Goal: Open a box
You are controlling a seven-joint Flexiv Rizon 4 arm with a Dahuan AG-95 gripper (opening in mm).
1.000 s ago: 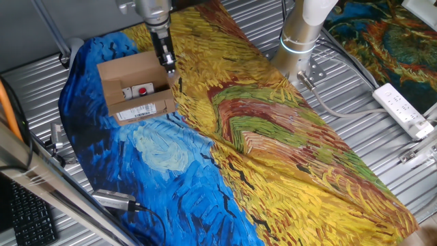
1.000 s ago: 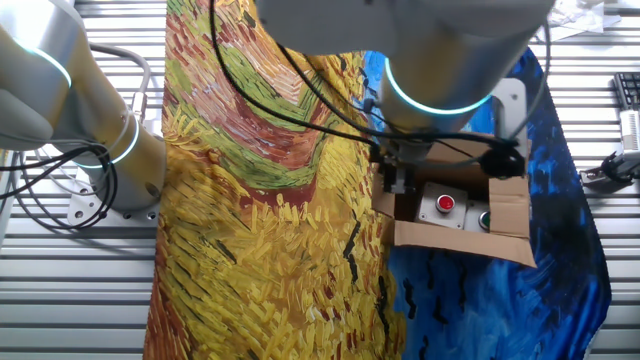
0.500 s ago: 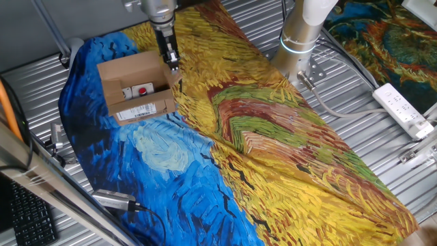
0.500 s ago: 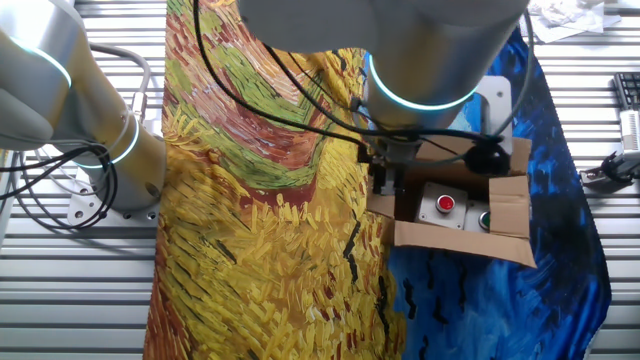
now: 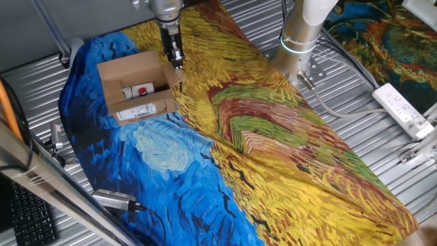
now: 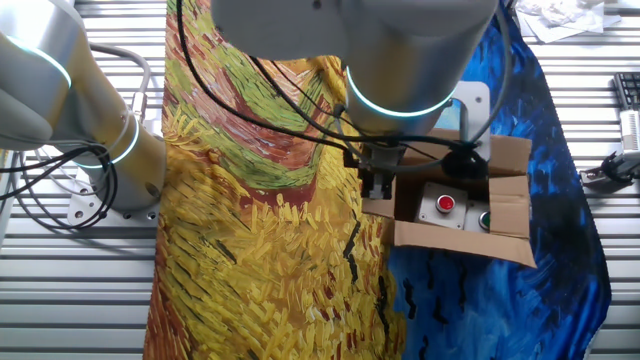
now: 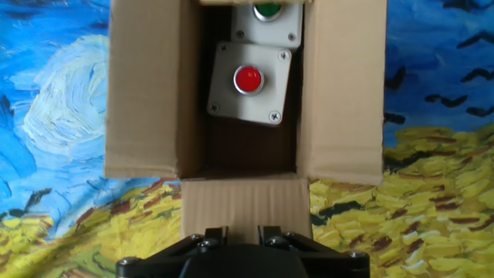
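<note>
Although the end effector [image 5: 177,63] hangs at the right-hand edge of the box [image 5: 133,85] and its fingertips show a narrow gap, whether it is gripping cardboard cannot be told. Item: the box, brown corrugated, resting on the painted cloth [image 5: 273,143] over the far left part of the worktop, a white label on its near side. Flaps: in the hand view three are laid outward, the left flap [image 7: 147,89], the right flap [image 7: 343,89] and the near flap [image 7: 245,205], the last running down toward the hand's black housing at the bottom of the picture. Contents: a grey switch unit with a red button [image 7: 248,79] and, beyond it, a second with a green button [image 7: 267,9]. Bearing: the box lies straight ahead of the hand, long axis pointing away from it, the near flap between hand and cavity; any further pull would, by judgement, run along that axis. Views compared: the hand view alone shows the cavity square-on; one fixed view alone shows the label and the box's place on the cloth; the other fixed view, largely filled by the arm, shows the tool meeting the box's flap edge.
</note>
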